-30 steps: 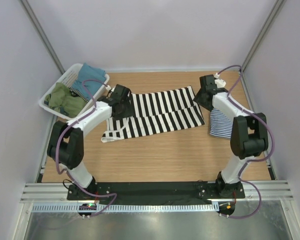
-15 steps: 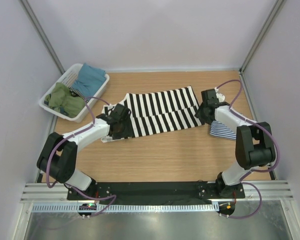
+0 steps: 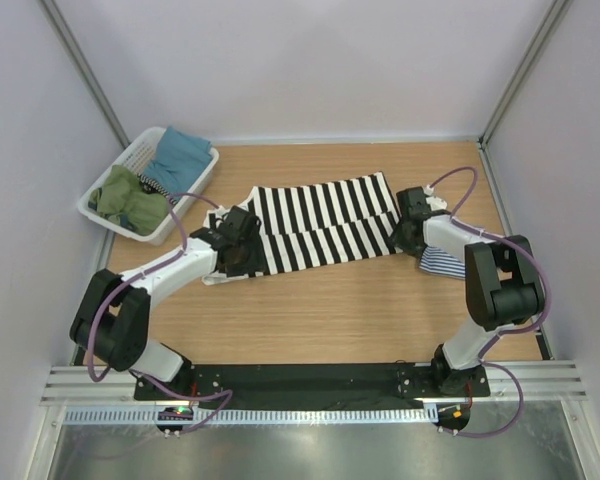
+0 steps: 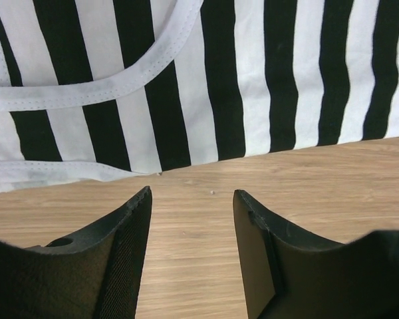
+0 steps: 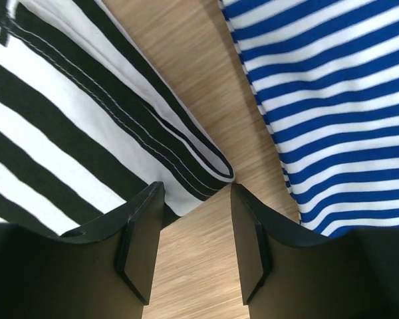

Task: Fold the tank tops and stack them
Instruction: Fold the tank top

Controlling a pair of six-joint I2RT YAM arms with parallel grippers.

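Observation:
The broad black-and-white striped tank top (image 3: 315, 225) lies spread flat across the middle of the table. The thin navy-and-white striped tank top (image 3: 442, 262) lies folded at the right, partly under the right arm. My left gripper (image 3: 240, 255) is low at the broad top's left near edge. In the left wrist view it (image 4: 191, 193) is open over bare wood, just short of the cloth (image 4: 219, 80). My right gripper (image 3: 405, 238) is at that top's right near corner. It (image 5: 196, 186) is open, with the hem corner (image 5: 206, 163) at its fingertips and the navy top (image 5: 332, 100) beside it.
A white slatted basket (image 3: 120, 165) stands at the back left with green and teal clothes in it. Grey walls enclose the table on three sides. Bare wood (image 3: 330, 310) runs between the broad top and the arm bases.
Both arms have swung in and down: the left from the top's far left edge to its near edge, the right from the back right to the hem corner. Both jaws have narrowed slightly.

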